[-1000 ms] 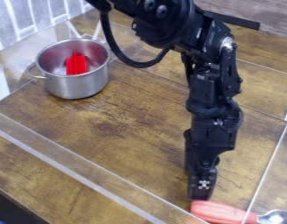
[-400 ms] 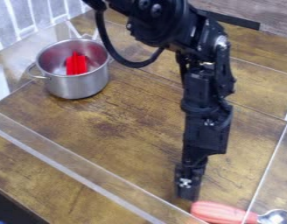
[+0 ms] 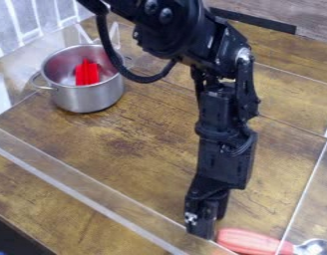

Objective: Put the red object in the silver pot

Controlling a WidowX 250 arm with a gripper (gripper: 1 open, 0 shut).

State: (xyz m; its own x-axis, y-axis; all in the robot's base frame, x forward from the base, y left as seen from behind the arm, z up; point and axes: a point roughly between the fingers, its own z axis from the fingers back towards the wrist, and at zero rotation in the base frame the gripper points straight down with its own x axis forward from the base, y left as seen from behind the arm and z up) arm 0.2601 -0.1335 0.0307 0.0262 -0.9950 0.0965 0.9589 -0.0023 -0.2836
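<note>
The silver pot (image 3: 84,80) stands at the back left of the wooden table. A red object (image 3: 88,73) sits upright inside it. My gripper (image 3: 201,220) hangs low over the front of the table, far from the pot, at the end of the black arm (image 3: 222,120). Its fingers point down and face away from the camera, so their gap does not show. Nothing visible is held between them. Just right of the gripper, an orange-red elongated item (image 3: 254,241) lies on the table at the front edge.
Clear acrylic walls (image 3: 87,194) fence the table along the front left and the right side. A small shiny metal piece (image 3: 310,246) lies at the right end of the orange-red item. A black cable (image 3: 137,66) loops from the arm near the pot.
The arm has swung left and slightly lower, carrying the gripper away from the orange-red item at the front edge. The pot and the red object in it have not moved.
</note>
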